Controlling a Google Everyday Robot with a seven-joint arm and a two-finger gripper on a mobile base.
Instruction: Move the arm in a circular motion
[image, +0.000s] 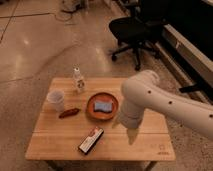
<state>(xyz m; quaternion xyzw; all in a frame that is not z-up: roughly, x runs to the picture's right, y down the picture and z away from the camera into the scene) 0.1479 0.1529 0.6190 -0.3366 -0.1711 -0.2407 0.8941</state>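
Note:
The white arm (165, 102) comes in from the right edge as thick rounded segments with small dark dots. It bends at a bulbous joint (141, 86) over the right half of the wooden table (60, 142). From there it drops to a narrow tip, the gripper (131, 130), which hangs just above the tabletop to the right of the bowl (102, 106). The gripper holds nothing that I can see.
On the table stand an orange-brown bowl holding a blue sponge (103, 105), a white cup (56, 100), a small clear bottle (78, 80), a red sausage-like item (69, 113) and a black-and-red packet (91, 140). A black office chair (131, 30) stands behind.

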